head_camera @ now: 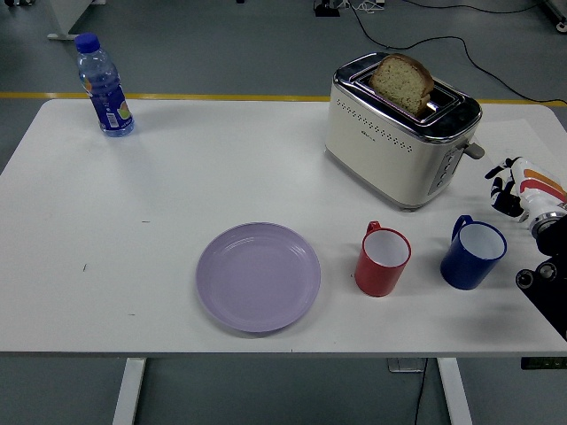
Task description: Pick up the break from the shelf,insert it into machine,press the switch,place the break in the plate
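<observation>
A slice of brown bread (402, 81) stands up out of the near slot of the cream and chrome toaster (390, 146) at the back right of the table. The toaster's side lever (474, 150) sits high on its right end. My right hand (512, 189) hovers to the right of the toaster, a short way from the lever, touching nothing, with its fingers relaxed and empty. The lilac plate (258, 276) lies empty near the table's front middle. My left arm is out of view.
A red mug (382, 259) and a blue mug (472, 253) stand in front of the toaster, the blue one just below my right hand. A water bottle (104, 85) with a blue cap stands at the far left corner.
</observation>
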You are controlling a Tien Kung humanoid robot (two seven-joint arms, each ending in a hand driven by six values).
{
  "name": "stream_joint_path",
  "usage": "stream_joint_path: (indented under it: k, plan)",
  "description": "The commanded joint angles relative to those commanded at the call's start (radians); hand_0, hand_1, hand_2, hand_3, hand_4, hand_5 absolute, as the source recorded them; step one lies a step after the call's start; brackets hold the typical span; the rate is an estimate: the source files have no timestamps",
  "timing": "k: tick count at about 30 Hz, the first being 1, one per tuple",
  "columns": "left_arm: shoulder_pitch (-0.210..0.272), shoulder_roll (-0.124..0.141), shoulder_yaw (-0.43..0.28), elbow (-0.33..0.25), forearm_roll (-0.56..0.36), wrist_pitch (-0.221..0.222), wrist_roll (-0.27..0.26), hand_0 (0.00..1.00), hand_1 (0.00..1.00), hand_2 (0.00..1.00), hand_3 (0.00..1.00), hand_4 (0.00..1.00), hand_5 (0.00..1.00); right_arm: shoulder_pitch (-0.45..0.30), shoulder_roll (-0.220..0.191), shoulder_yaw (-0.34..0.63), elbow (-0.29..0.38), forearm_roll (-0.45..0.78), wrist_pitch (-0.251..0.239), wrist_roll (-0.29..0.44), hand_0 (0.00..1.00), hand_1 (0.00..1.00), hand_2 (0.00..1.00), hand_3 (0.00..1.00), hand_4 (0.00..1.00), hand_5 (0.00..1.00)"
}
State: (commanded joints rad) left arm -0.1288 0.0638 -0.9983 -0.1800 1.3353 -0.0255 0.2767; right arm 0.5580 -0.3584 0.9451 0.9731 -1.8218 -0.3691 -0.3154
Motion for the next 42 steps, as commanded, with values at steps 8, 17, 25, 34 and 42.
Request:
stream_joint_path:
  k: [8,17,25,34,42]
  plan:
    - [-0.001,0.0,0.003,0.0,-0.005,-0.001,0.0,0.672,0.688,0.675,0.552,0.283,0.875,-0.004,-0.007,0.027,0.015,-0.014,-0.014,-0.011,0.145,0.002,0.122,0.565,0.355,0.002]
    - [0.0,0.0,0.003,0.0,-0.006,-0.001,0.0,0.673,0.688,0.675,0.552,0.285,0.877,-0.012,-0.033,0.125,0.103,0.04,-0.068,-0.027,0.191,0.155,0.303,0.757,0.451,0.03]
    - [-0.001,0.0,0.001,0.0,-0.003,-0.002,0.001,0.673,0.689,0.676,0.552,0.285,0.877,-0.012,-0.048,0.185,0.188,0.137,-0.059,0.016,0.423,0.387,0.524,0.883,0.639,0.328]
    - [-0.002,0.001,0.004,0.0,-0.008,-0.002,0.001,0.673,0.689,0.676,0.552,0.285,0.877,-0.009,-0.054,0.206,0.26,0.236,-0.057,0.071,0.612,0.591,0.73,0.912,0.69,0.424]
    - [-0.003,0.002,0.005,0.0,-0.008,-0.004,0.002,0.673,0.689,0.676,0.553,0.285,0.877,0.035,-0.044,0.197,0.283,0.255,-0.022,0.115,0.877,0.861,0.943,0.955,0.773,0.497]
